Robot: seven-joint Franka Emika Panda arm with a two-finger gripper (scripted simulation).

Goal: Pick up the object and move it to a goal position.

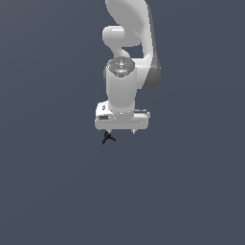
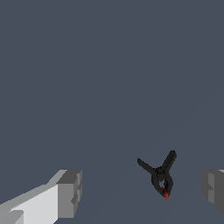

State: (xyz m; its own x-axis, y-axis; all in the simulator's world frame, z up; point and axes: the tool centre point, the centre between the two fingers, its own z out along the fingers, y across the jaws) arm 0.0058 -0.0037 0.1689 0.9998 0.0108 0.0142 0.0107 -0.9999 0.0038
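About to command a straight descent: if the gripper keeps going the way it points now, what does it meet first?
Probably the small black clamp, which lies between the open fingers, nearer one side. Otherwise only the bare grey floor; depth is unclear.

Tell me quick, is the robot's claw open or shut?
Gripper: open, holding nothing. The tiny black object sits between its fingers, not pinched by either.

The object (image 2: pixel 160 177) is black, with a small red speck at its 6 o'clock tip. The arm (image 1: pixel 125 72) is white with a dark grey band along its 3 o'clock side. The gripper (image 2: pixel 142 192) has white bodywork and light grey fingertips (image 2: pixel 70 194). The ground (image 1: pixel 48 182) is plain slate blue-grey, unpatterned
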